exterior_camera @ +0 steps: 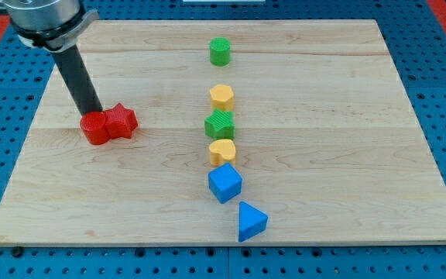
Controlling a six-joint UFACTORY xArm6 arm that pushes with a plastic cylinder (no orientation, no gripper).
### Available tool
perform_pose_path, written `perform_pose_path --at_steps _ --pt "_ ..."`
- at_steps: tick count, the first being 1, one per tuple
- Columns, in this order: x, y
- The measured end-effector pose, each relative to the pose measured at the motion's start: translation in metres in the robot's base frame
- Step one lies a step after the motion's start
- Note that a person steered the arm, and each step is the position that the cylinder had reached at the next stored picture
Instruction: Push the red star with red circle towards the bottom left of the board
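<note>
The red circle [96,129] and the red star [121,121] sit touching each other at the left middle of the wooden board [324,77], the circle on the view's left of the star. My tip [92,111] stands right at the top edge of the red circle, just left of the star, touching or nearly touching them. The dark rod slants up to the view's top left.
A column of blocks runs down the board's middle: green cylinder [220,51], yellow hexagon [222,97], green star [220,124], yellow heart [222,151], blue cube [224,184], blue triangle [251,222]. The board lies on a blue pegboard table.
</note>
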State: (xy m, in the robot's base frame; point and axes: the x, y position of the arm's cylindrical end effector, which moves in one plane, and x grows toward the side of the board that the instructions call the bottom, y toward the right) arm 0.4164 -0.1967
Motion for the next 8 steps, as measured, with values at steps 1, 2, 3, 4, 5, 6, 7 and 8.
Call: perform_pose_path --at_steps 1,2,3,4,5,6,7,8 --pt "-0.016 0.058" --pt "-0.016 0.097" --pt "-0.010 0.104" --pt "0.010 0.080" --pt "0.010 0.031" --pt "0.011 -0.002" --pt "0.021 -0.029" --pt "0.040 -0.040"
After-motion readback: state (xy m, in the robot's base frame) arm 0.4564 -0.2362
